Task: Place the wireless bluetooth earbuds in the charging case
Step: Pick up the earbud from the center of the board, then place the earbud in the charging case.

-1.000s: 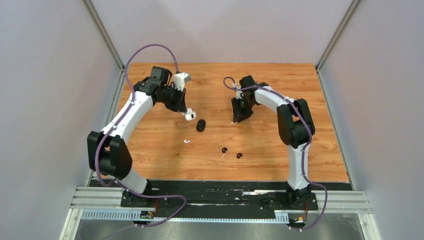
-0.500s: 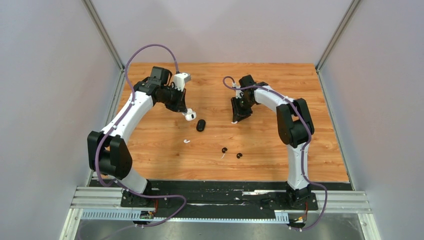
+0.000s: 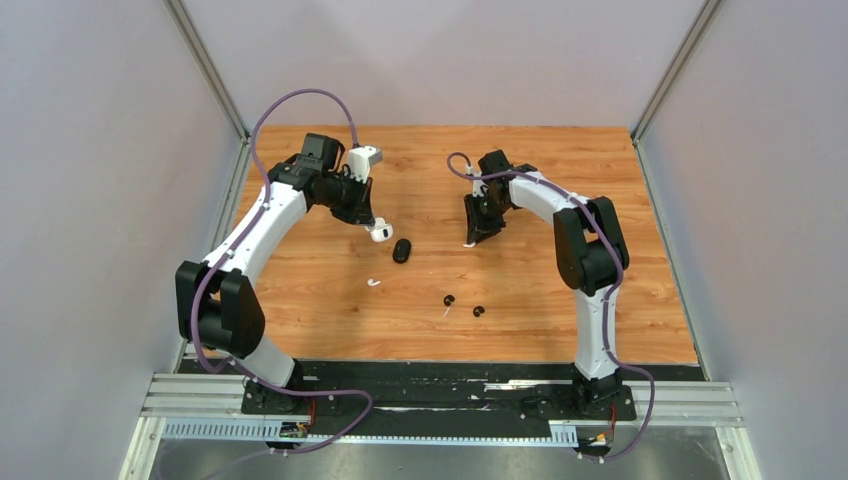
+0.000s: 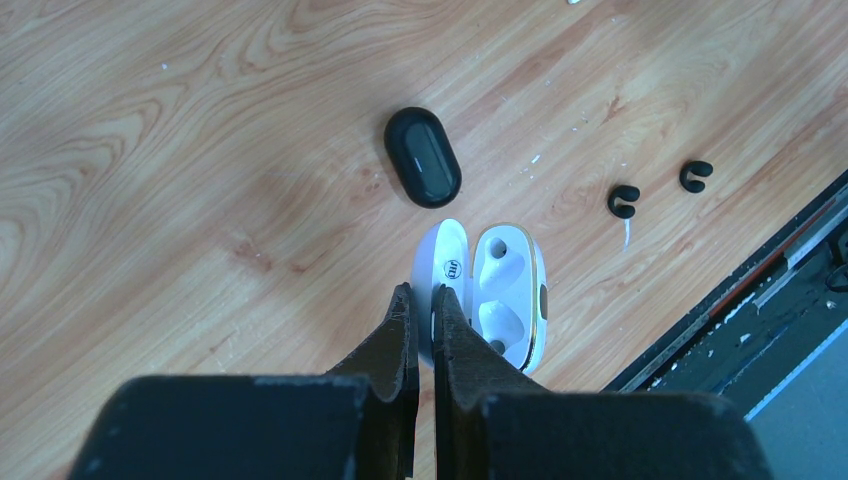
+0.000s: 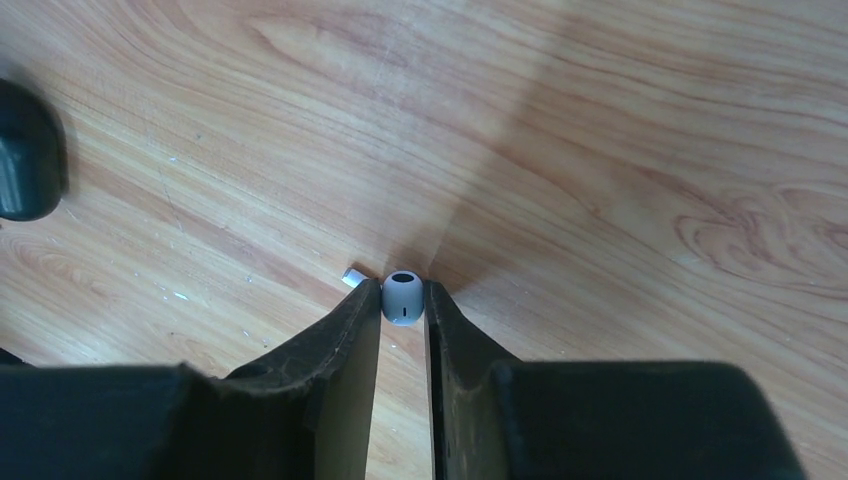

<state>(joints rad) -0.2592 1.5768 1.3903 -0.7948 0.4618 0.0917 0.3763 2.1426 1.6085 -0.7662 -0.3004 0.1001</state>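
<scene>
Item one, far left: the left gripper point(image 4: 420, 293), jaws all but closed and pinching the raised lid of the white case point(image 4: 507, 292). Our left wrist view shows the case open with both its wells vacant; the overhead view gives only a white speck at the fingertips, and the case is held well above the table point(image 3: 560, 180). Item two: a loose white earbud point(image 3: 374, 282) on the wood nearer the arm bases, caught only from overhead. Item three: the black case point(image 4: 423, 157), lid down, just beyond the white case in the left wrist view; the right wrist view clips it at its left edge. Item four: the black earbuds point(image 4: 623, 200), two C-shaped pieces near each other toward the front edge, apart from both cases. Item five, at right: the right gripper point(image 5: 402, 306), jaws narrow, with the held white earbud point(image 5: 402, 296) between the fingertips, both fingers against it as far as we can see and its stem poking out to the left. That earbud sits on the table, well apart from the white case; overhead, the fingers nearly hide it.
</scene>
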